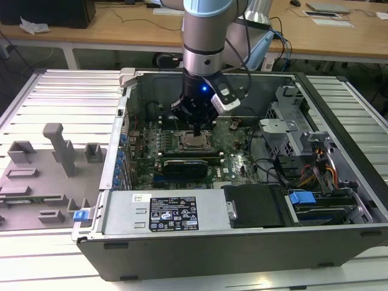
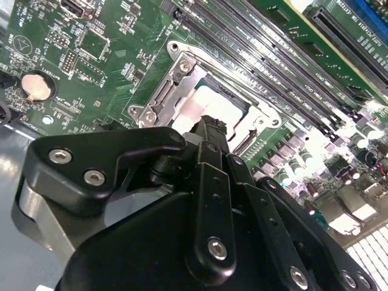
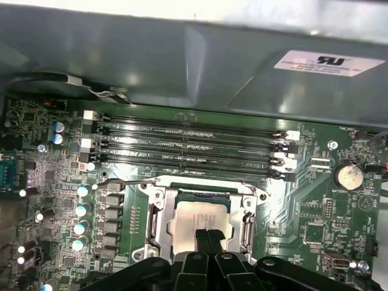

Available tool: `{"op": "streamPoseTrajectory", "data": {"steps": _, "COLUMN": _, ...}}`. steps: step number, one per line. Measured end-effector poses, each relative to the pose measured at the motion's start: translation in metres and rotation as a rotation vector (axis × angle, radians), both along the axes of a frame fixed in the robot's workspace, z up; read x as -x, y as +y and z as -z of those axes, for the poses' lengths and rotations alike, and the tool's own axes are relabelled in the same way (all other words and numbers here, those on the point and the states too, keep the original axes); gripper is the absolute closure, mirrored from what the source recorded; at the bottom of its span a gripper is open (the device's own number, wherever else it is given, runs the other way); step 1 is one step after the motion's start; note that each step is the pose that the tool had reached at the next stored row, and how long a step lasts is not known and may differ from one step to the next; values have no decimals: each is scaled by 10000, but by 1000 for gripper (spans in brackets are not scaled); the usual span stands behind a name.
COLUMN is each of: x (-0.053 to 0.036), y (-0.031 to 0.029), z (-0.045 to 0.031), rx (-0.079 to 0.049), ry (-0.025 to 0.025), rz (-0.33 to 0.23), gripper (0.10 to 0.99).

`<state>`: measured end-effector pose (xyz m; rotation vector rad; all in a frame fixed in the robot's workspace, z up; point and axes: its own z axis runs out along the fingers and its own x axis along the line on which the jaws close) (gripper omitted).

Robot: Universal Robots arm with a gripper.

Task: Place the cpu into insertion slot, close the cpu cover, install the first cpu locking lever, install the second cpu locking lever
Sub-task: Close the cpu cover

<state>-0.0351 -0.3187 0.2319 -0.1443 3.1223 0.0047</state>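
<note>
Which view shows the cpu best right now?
The first wrist view: the cpu turns its top to the camera, with the gripper over one edge. The second wrist view shows part of it beyond the gripper; the exterior view shows it from far off, under the gripper.

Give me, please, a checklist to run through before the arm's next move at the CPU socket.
1. The cpu lying flat in the insertion slot: ok.
2. The cpu cover down around the chip: ok; it looks flat in both wrist views.
3. The locking lever latched: cannot tell.
4. The gripper over the socket: ok; jaws shut, tips above the chip's top.
5. Tips touching the chip: cannot tell.
</note>
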Motion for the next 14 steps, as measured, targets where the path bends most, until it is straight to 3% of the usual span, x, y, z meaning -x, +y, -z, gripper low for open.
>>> {"op": "streamPoseTrajectory", "data": {"steps": 7, "x": 0, "y": 2, "z": -116, "rx": 34, "ry": 0, "rz": 1, "gripper": 980}}
{"op": "streamPoseTrajectory", "data": {"steps": 14, "x": 0, "y": 2, "z": -120, "rx": 36, "ry": 0, "rz": 0, "gripper": 980}}
